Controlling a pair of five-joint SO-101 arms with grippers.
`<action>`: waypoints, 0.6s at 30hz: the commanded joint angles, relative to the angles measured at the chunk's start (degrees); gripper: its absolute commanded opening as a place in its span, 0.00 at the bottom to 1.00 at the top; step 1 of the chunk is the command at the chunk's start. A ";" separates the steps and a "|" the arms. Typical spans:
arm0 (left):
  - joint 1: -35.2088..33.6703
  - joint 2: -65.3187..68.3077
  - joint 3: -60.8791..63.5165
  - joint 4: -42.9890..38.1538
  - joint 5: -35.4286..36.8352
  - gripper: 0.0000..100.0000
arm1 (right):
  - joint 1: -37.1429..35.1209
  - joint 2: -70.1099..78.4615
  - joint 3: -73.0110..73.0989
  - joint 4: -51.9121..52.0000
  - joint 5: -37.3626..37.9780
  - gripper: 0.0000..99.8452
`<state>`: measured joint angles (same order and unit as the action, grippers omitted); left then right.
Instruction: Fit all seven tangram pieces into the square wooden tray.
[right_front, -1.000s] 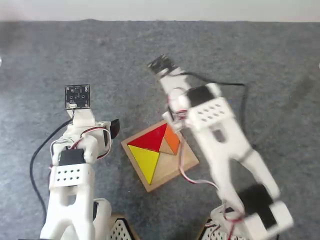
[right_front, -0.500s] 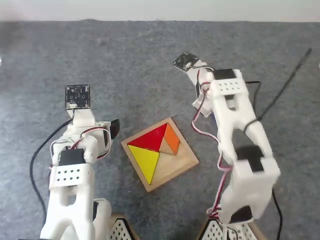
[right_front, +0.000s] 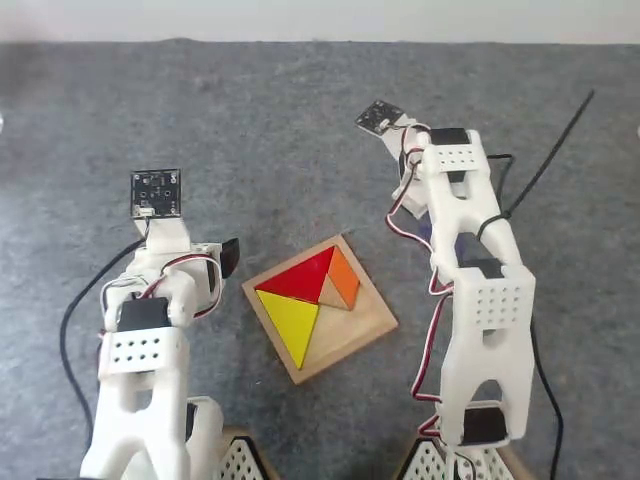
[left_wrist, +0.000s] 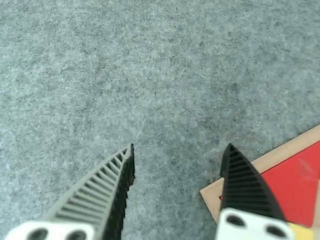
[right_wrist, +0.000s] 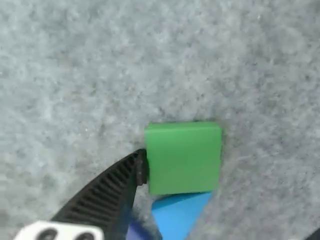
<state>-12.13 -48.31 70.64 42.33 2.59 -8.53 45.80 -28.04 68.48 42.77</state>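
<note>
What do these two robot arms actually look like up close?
The left arm and right arm are blocky white plastic with grids of small holes, black motors at joints, and red, white and black cables. The left claw has pointed, ridged dark fingers.

Tray (right_front: 378, 320): turned cornerwise — red triangle (right_front: 300, 277), yellow triangle (right_front: 293, 320), orange piece (right_front: 344, 275) seated inside.
Green square (right_wrist: 183, 156): outside, lying flat — blue piece (right_wrist: 177, 215) touching one edge.

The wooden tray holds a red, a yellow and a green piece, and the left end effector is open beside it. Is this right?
No: the high view shows the third piece is orange, not green. The tray holds a red piece and a yellow piece, and the left end effector is open beside it.
</note>
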 joint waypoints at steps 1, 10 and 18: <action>0.00 -1.49 -0.57 -0.88 -0.53 0.27 | 1.63 1.71 -3.87 -0.31 1.93 0.51; 0.00 -1.49 -0.57 -0.88 -0.53 0.27 | -1.01 3.03 -3.87 2.95 2.81 0.29; 0.00 -1.49 -0.57 -0.88 -0.53 0.27 | -1.27 2.86 -4.04 6.37 0.18 0.16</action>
<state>-12.13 -48.31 70.64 42.33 2.59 -8.97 48.26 -32.18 73.14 43.56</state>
